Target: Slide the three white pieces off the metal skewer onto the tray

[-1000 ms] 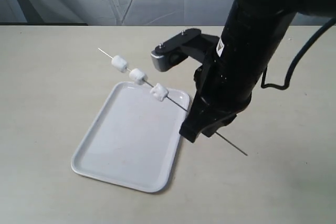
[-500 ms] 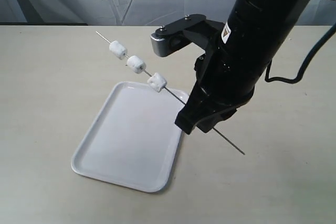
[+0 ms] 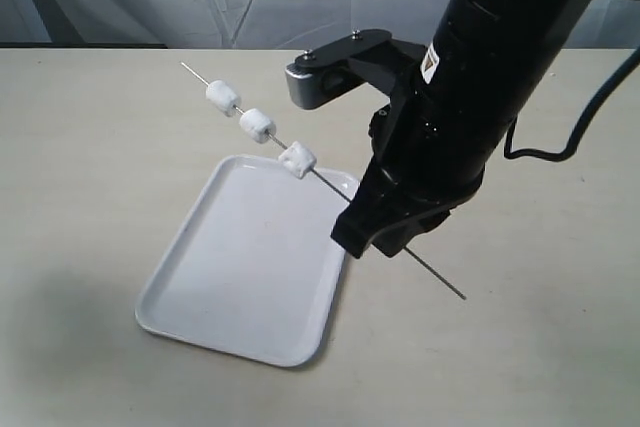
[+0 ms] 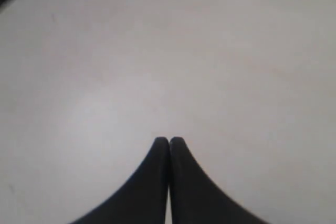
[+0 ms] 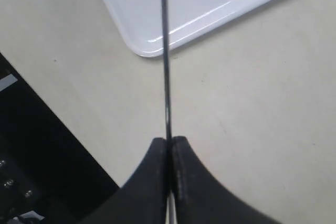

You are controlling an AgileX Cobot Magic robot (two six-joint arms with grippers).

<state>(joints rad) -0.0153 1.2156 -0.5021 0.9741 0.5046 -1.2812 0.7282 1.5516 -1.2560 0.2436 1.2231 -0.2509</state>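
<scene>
The metal skewer (image 3: pixel 335 190) hangs tilted above the table, its free end pointing up and to the far left. The three white pieces (image 3: pixel 257 125) sit spaced along its upper half; the lowest one (image 3: pixel 298 160) hovers over the far edge of the tray (image 3: pixel 240 277). My right gripper (image 3: pixel 360 239) is shut on the skewer near its lower end, beside the tray's right rim. The right wrist view shows the rod (image 5: pixel 166 77) running out from between the closed fingers (image 5: pixel 157 153) across the tray's corner (image 5: pixel 210 3). My left gripper (image 4: pixel 169 139) is shut on nothing, over bare surface.
The beige table (image 3: pixel 90 167) surrounds the tray. A black cable (image 3: pixel 560 147) loops off the right arm at the right. The arm's grey camera housing (image 3: pixel 320 82) juts out above the tray's far corner. A dark block (image 5: pixel 42 171) fills one corner of the right wrist view.
The right arm has lifted the skewer and the white pieces a little, up and toward the far left. Most of the move came early; the last half second shows barely any shift.
</scene>
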